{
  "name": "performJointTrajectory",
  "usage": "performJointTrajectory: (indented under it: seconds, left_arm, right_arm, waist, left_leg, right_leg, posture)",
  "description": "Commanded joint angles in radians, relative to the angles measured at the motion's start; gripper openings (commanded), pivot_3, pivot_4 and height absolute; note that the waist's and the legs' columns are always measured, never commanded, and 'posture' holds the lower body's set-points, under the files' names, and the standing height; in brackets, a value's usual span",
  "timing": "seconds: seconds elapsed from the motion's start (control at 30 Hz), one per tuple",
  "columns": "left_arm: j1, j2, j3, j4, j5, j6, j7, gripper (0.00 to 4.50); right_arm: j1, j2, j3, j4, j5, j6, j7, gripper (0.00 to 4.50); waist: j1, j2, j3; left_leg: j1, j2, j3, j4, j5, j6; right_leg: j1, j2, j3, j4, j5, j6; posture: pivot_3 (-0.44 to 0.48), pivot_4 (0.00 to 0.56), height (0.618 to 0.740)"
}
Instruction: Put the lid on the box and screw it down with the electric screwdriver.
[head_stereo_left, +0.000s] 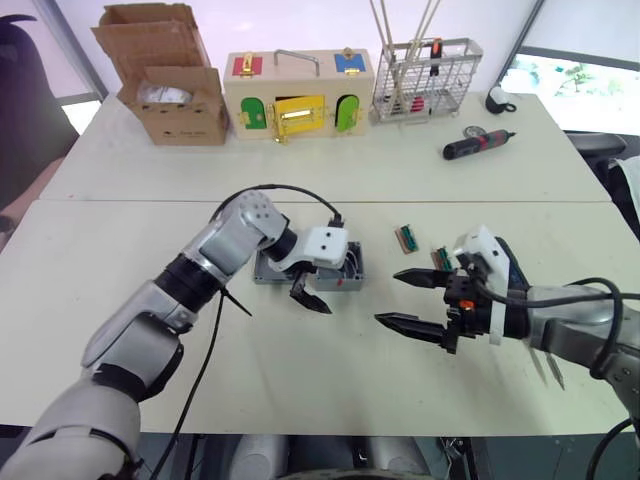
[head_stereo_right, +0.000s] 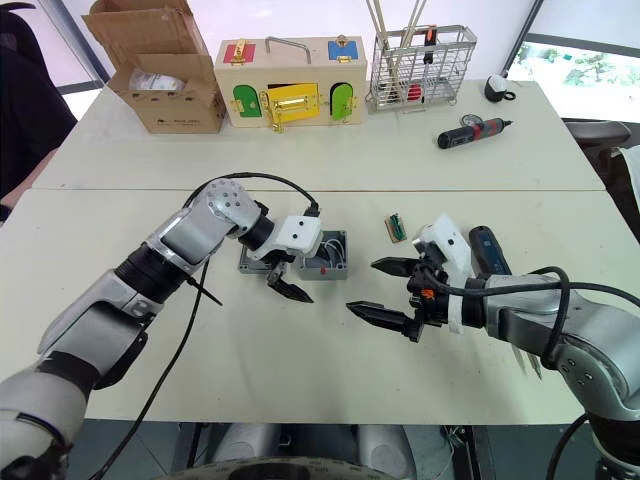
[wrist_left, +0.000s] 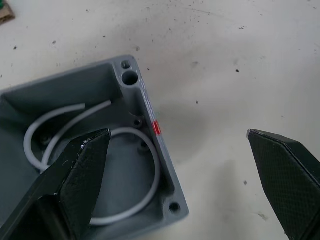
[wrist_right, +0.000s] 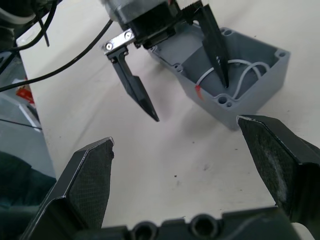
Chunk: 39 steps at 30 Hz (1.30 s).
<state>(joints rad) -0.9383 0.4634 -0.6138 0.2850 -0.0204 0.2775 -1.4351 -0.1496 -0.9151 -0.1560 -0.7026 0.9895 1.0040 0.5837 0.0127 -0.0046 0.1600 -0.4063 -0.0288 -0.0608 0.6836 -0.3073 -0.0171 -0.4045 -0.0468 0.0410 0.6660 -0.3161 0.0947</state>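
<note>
1. The desk (head_stereo_left: 330, 380) is white, with a seam running across it beyond the box
2. A cardboard carton (head_stereo_left: 165, 75) stands open at the far left of the desk
3. Beside the carton stands a wooden box (head_stereo_left: 298, 95) with red, green, yellow and blue doors and a metal handle on top
4. To the right of the wooden box stands a wire basket (head_stereo_left: 425, 78) with thin sticks rising from it
5. The left hand (head_stereo_left: 305, 290) hangs over the near side of the box, its fingers spread: one finger is over the open inside, the other is over the bare desk just outside the wall with the red mark
6. The right hand (head_stereo_left: 410, 300) hovers near the desk to the right of the box, apart from it, fingers spread wide and empty, tips pointing towards the left hand
7. The box (head_stereo_right: 325, 258) sits open near the middle of the desk, with white wires curled inside and screw holes at its corners; no lid is on it
8. The screwdriver (head_stereo_right: 488, 250) lies on the desk just behind the right hand, partly hidden by it
9. A smaller black-and-red driver (head_stereo_left: 478, 146) lies on the far right of the desk
10. Two small green parts (head_stereo_left: 406, 239) lie to the right of the box, just beyond the right hand's fingers
</note>
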Motion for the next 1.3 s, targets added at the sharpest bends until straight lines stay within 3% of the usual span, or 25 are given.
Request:
performJointTrajectory:
  seconds: [0.03,0.23,0.43,0.63,0.83,1.17,1.3]
  left_arm:
    - [-0.009,-0.028,0.012,0.010,0.022,-0.006,0.012,3.11]
    - [0.000,-0.057,-0.005,0.003,0.066,0.007,0.016,0.05]
    - [0.019,-0.065,0.000,-0.007,0.085,-0.003,0.019,0.05]
    - [0.035,-0.007,0.028,-0.114,0.014,-0.066,-0.105,0.05]
    - [0.070,0.023,-0.011,-0.188,0.018,-0.148,-0.173,0.05]
    - [0.076,0.032,-0.070,-0.156,0.016,-0.248,-0.179,0.05]
    - [0.085,0.030,-0.063,-0.146,0.033,-0.279,-0.177,1.41]
  right_arm:
    - [-0.012,0.012,-0.029,-0.024,0.024,-0.006,-0.022,4.50]
    - [-0.014,0.025,-0.027,-0.030,0.037,-0.005,-0.048,4.50]
    - [0.002,0.013,-0.044,-0.035,0.068,0.011,-0.050,4.50]
    - [0.046,-0.038,-0.074,-0.051,0.162,0.054,-0.021,4.50]
    - [0.070,-0.054,-0.071,-0.059,0.191,0.053,-0.032,4.50]
    - [0.071,-0.053,-0.068,-0.065,0.211,0.050,-0.067,4.50]
    - [0.072,-0.056,-0.070,-0.066,0.216,0.049,-0.073,4.50]
  waist:
    - [0.000,0.000,0.000]
    - [0.001,0.000,0.000]
    - [0.001,0.000,0.000]
    - [-0.001,0.000,0.000]
    - [0.000,0.000,0.000]
    - [0.000,0.000,0.000]
    - [0.000,0.000,0.000]
  left_leg:
    - [0.000,0.000,0.000,0.000,0.000,0.000]
    - [0.000,0.000,0.000,0.000,0.000,0.000]
    - [0.000,0.000,0.000,0.000,0.000,0.000]
    - [0.000,0.000,0.000,0.000,0.000,0.000]
    - [0.000,0.000,0.000,0.001,0.000,0.000]
    - [0.000,0.000,0.000,0.001,0.000,0.001]
    - [0.000,0.000,0.000,0.001,0.000,0.001]
  right_leg:
    - [0.000,0.000,0.000,0.000,0.000,0.000]
    - [0.000,0.000,0.000,0.001,0.000,0.000]
    - [0.000,0.000,0.000,0.001,0.000,0.000]
    - [-0.001,0.000,0.000,0.001,0.000,0.000]
    - [0.000,0.000,0.000,0.001,0.000,0.000]
    - [0.000,0.000,0.000,0.001,0.000,0.000]
    - [0.000,0.000,0.000,0.001,0.000,0.000]
  posture:
    - [0.000,0.150,0.740]
    - [0.000,0.150,0.740]
    - [0.000,0.150,0.740]
    - [0.000,0.150,0.740]
    - [0.000,0.150,0.740]
    - [0.000,0.150,0.740]
    - [0.000,0.150,0.740]
